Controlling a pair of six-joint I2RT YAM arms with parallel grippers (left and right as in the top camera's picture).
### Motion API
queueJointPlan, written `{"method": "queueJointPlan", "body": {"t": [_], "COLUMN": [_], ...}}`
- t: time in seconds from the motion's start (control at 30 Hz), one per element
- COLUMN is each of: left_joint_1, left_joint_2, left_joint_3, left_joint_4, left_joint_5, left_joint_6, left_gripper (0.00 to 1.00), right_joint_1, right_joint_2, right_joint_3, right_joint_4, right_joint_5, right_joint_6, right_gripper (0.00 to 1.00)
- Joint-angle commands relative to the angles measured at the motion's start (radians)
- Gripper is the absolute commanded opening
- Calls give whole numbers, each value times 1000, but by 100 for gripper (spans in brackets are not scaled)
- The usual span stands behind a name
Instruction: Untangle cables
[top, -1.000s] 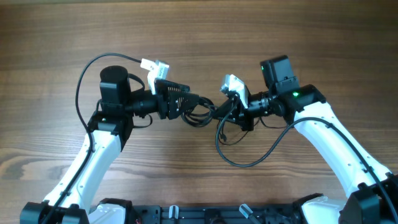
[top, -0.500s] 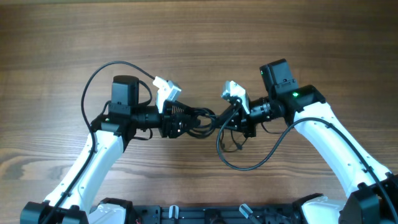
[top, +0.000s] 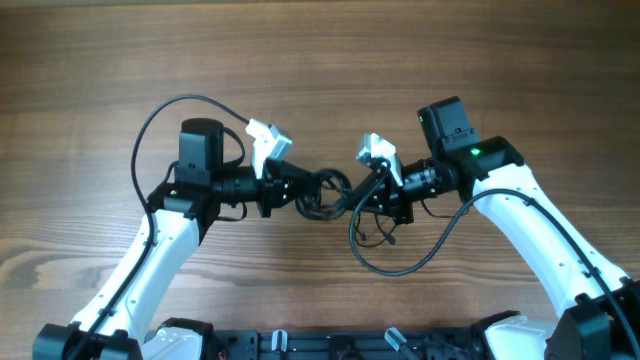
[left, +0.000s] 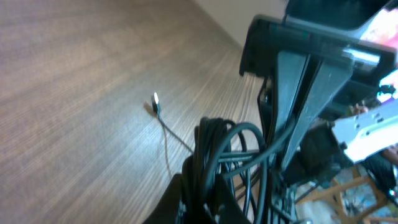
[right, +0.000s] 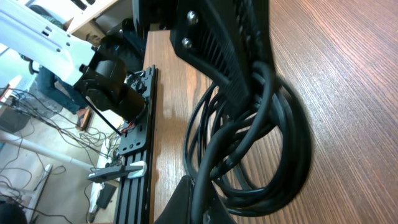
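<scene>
Left fingers (top: 288, 187): apparently clamped on the near end of the black cable coil (top: 325, 192); in the left wrist view the strands curled out in loops from between them.
Right fingers (top: 380, 192): apparently clamped on the opposite end of the same coil; in the right wrist view the strands bunched where they entered the grip.
Gap between the fingers: small, with the two sets facing each other tip to tip and only the coil between them.
Coil's long axis: along the line from one set of fingers to the other, held well above the tabletop (top: 320, 60).
Right arm's own cable (top: 385, 262): hung from its wrist in a wide loop above the tabletop, on the robot's side of the fingers.
Plug (left: 155, 99): on a thin lead, lying flat beyond the coil and clear of both grips.
Coming move: probably opening the right fingers to let go of the coil, then gripping it again; the strands looked snarled enough to tighten.
</scene>
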Motion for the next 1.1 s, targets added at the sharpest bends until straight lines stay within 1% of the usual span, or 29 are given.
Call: {"method": "queueJointPlan", "body": {"t": [0.0,0.03,0.07,0.1,0.13,0.17,0.2,0.27,0.3,0.33,0.4,0.43,0.5,0.53,0.57,0.6,0.63,0.67,0.7,0.77,0.87,0.97,1.07], "left_joint_1": [-3,-3,-3,-3,-4,-4,-4,-4,-4,-4,-5,-5,-5,-5,-5,-5,-5,-5,-5,-5,-5,-5,-5], "left_joint_2": [-9,-9,-9,-9,-9,-9,-9,-9,-9,-9,-9,-9,-9,-9,-9,-9,-9,-9,-9,-9,-9,-9,-9], "left_joint_3": [2,2,2,2,2,2,2,2,2,2,2,2,2,2,2,2,2,2,2,2,2,2,2], "left_joint_4": [130,156,172,200,217,237,261,278,278,278,253,235,156,131,104,95,97,100,100,100,101,108,117], "left_joint_5": [-113,-238,-328,-362,-362,-362,-364,-400,-419,-417,-388,-380,-373,-372,-372,-372,-373,-391,-423,-534,-618,-632,-632], "left_joint_6": [-306,-443,-550,-621,-650,-682,-719,-766,-765,-743,-614,-566,-449,-414,-383,-378,-378,-382,-398,-520,-649,-673,-676], "left_gripper": [4,4,4,4,4,4,4,4,4,4,4,4,4,4,4,4,4,4,4,4,4,4,4], "right_joint_1": [6,21,38,62,75,88,102,126,143,154,153,153,153,153,153,153,153,153,153,153,155,158,191], "right_joint_2": [12,12,12,12,12,12,12,12,12,12,12,12,12,12,12,12,12,12,12,12,12,12,12], "right_joint_3": [-6,-6,-6,-6,-6,-6,-6,-6,-6,-6,-6,-6,-6,-6,-6,-6,-6,-6,-6,-6,-6,-6,-6], "right_joint_4": [-10,-13,-7,11,24,55,101,154,171,186,204,209,212,215,224,236,256,272,291,365,423,366,340], "right_joint_5": [-50,-50,-49,-20,16,61,97,106,124,221,363,409,442,442,447,463,517,563,594,599,599,599,631], "right_joint_6": [40,40,39,42,66,130,225,305,314,357,459,484,490,492,506,519,573,629,694,927,1376,1786,2131], "right_gripper": [4,4,4,4,4,4,4,4,8,16,11,8,9,17,35,44,90,99,100,100,100,100,100]}}
